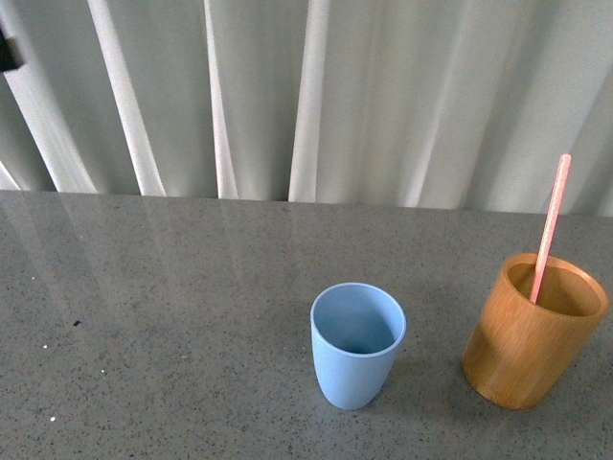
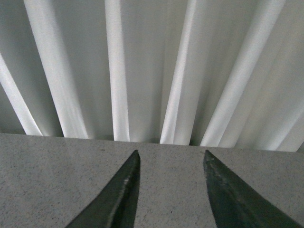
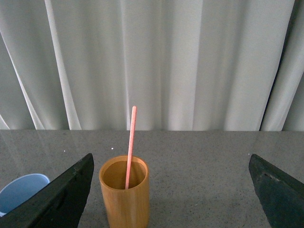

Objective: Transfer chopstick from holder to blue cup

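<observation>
We see the chopstick (image 1: 550,230) standing in the holder (image 1: 527,345), at the right of the tabletop (image 1: 172,307). Its lower end is inside the wooden cylinder and most of its length rises clear above the rim. Its long axis is close to upright, tilted a little so the top leans to the right in the front view. The blue cup (image 1: 356,350) stands empty and upright just to the left of the holder, apart from it. Our right hand (image 3: 171,164) is spread wide and holds nothing. Its camera shows the stick ahead of it and within the span of the fingers, though nearer the finger on the cup's side than the middle. Our left hand (image 2: 171,153) is also parted and empty, facing bare tabletop and the curtain (image 1: 383,96). We judge the right arm the nearer one. It should advance and shift slightly toward the cup to centre the stick, then pinch it above the rim.
</observation>
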Available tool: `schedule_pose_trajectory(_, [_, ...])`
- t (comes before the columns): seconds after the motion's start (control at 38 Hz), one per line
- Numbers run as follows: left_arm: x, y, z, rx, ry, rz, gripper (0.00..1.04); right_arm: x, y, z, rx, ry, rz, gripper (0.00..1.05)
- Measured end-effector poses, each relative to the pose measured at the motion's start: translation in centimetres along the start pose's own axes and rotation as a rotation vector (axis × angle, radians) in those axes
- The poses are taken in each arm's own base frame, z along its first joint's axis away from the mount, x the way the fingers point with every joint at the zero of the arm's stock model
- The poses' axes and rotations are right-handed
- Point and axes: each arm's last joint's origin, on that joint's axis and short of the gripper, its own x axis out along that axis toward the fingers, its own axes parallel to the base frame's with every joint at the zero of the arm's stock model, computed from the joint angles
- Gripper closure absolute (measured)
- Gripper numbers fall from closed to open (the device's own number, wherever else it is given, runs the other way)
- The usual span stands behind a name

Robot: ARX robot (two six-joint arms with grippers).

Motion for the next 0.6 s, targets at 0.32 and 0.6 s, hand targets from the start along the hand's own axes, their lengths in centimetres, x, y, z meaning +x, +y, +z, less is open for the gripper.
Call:
schedule_pose_trajectory(0.32, [-4.6,3.1,-2.3,0.018,0.009,-0.002,1.01,0.0,0.0,0.0,0.000,0.000,0.000,0.10])
schedule_pose_trajectory(0.6, [-7.7,4.8,-3.4,0.018,0.014,-0.024,1.01,0.0,0.0,0.0,0.000,0.000,0.000,0.10])
